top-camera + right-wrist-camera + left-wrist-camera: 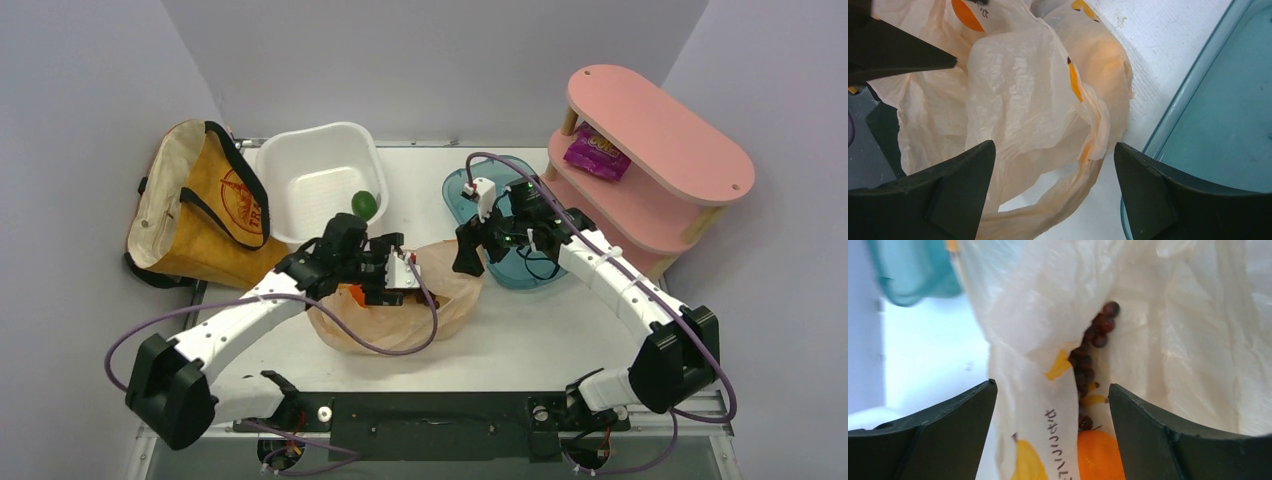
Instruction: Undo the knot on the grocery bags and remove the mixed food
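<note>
orange [1100, 457]: cut off by bottom edge, inside plastic bag [1038, 300] | grapes [1095, 340]: lower ones hidden behind bag's fold | teal tub [913, 270]: blurred, cropped at top edge, beyond bag

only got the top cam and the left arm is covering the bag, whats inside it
Observer: The left wrist view shows dark red grapes and an orange inside the peach plastic bag.
Operator: left gripper holding anything
Observer: No. The left gripper is open, and a printed fold of the bag shows between its fingers.
Operator: and the right
Observer: The right gripper is open too. It looks down on the bag's loop handle, beside the teal tub.
</note>
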`<state>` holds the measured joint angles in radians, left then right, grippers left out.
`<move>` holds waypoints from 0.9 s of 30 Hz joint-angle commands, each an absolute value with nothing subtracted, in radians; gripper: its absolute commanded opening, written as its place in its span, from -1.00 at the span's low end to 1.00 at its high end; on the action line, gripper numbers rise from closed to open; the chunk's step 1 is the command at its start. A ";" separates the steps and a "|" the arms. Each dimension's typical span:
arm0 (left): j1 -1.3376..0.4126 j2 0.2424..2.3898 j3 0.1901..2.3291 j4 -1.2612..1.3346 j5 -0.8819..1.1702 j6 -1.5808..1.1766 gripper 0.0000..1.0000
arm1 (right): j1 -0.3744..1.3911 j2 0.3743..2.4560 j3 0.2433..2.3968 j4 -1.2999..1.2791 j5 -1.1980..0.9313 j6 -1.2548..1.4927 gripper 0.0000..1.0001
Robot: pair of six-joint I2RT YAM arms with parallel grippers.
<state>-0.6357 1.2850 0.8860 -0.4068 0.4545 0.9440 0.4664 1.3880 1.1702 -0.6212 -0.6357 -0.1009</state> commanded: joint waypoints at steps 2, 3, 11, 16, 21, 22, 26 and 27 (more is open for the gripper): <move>-0.607 1.112 0.862 -0.343 0.507 0.809 0.62 | 0.539 1.388 1.194 -0.570 -0.518 -0.139 0.74; -0.599 1.098 0.859 -0.347 0.509 0.781 0.62 | 0.593 1.380 1.202 -0.571 -0.455 -0.162 0.75; -0.552 0.928 0.814 -0.416 0.544 0.684 0.63 | 0.656 1.247 1.286 -0.609 -0.252 -0.328 0.79; -0.551 0.813 0.739 -0.438 0.569 0.684 0.63 | 0.765 1.216 1.316 -0.633 -0.199 -0.396 0.81; -0.550 0.735 0.691 -0.452 0.584 0.678 0.63 | 0.842 1.311 1.351 -0.688 -0.228 -0.383 0.80; -0.550 0.727 0.688 -0.457 0.584 0.675 0.63 | 0.858 1.329 1.351 -0.691 -0.225 -0.383 0.80; -0.549 0.670 0.664 -0.490 0.587 0.692 0.63 | 0.883 1.427 1.342 -0.689 -0.190 -0.376 0.80; -0.549 0.649 0.656 -0.505 0.589 0.696 0.63 | 0.896 1.452 1.340 -0.689 -0.182 -0.381 0.80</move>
